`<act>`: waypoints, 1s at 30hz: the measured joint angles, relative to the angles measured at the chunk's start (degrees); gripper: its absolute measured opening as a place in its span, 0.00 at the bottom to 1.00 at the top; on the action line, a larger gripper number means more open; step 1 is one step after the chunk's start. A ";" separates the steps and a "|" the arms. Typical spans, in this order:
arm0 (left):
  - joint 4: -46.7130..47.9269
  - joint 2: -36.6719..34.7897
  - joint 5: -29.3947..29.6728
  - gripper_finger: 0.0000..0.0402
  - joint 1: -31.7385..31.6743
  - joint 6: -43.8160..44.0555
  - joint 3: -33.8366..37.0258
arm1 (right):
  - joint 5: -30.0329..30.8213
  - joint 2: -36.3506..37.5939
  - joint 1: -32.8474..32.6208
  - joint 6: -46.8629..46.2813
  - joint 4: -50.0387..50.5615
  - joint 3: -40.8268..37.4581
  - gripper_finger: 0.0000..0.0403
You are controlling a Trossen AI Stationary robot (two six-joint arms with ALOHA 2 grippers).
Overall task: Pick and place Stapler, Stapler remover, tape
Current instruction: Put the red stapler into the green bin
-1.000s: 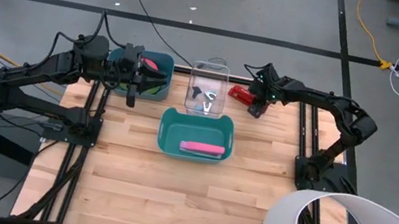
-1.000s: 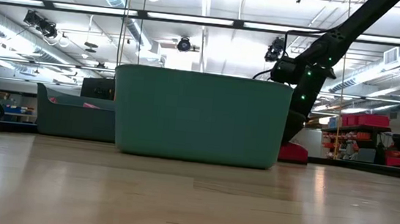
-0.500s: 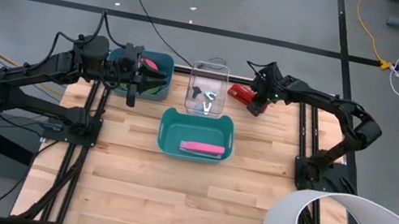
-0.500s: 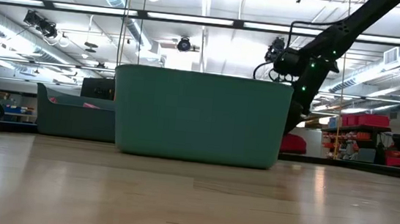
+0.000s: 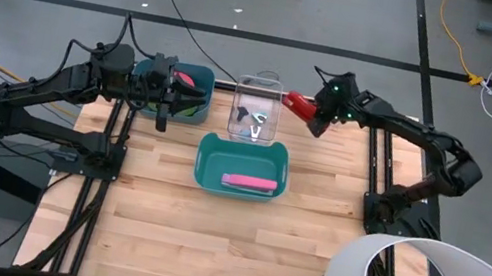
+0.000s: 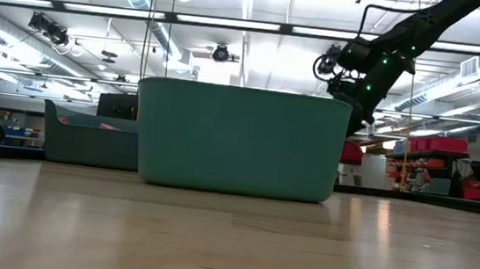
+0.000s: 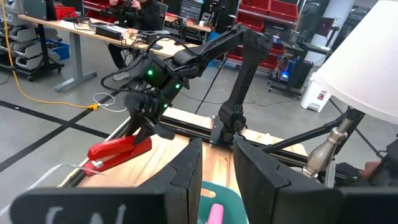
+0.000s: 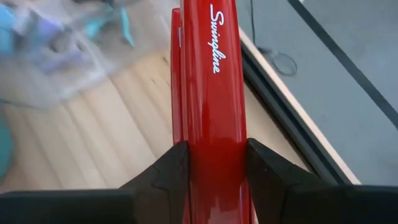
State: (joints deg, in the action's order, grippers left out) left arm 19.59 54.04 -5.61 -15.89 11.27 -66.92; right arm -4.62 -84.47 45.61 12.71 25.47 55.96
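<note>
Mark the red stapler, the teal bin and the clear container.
red stapler (image 8: 211, 93): right wrist view, top cover.
teal bin (image 5: 204, 163): high view, left rim.
clear container (image 5: 260, 85): high view, far rim.

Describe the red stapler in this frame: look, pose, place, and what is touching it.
The red stapler is glossy, long and narrow, with white script lettering on its top and a lower base showing along one side. The right end effector grips its rear end between both fingers, holding it clear of the table, tilted, beside the clear bin at the table's far edge. Nothing else touches it.
</note>
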 joint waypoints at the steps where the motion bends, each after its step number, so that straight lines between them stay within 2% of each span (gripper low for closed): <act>1: 0.00 0.00 -0.01 0.23 -0.01 0.01 0.00 | -0.88 0.62 0.01 -0.30 -0.23 0.00 0.33; 9: -0.02 0.00 -0.01 0.23 0.01 -0.03 0.00 | -5.10 5.61 -0.05 -0.43 -0.55 0.20 0.33; 30: -0.02 0.00 -0.03 0.23 0.01 0.09 0.00 | -2.30 3.18 -0.05 0.40 6.27 0.09 0.29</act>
State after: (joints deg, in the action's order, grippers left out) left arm 19.57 54.04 -5.64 -15.88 11.35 -66.92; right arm -6.91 -81.29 45.56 13.11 31.74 56.05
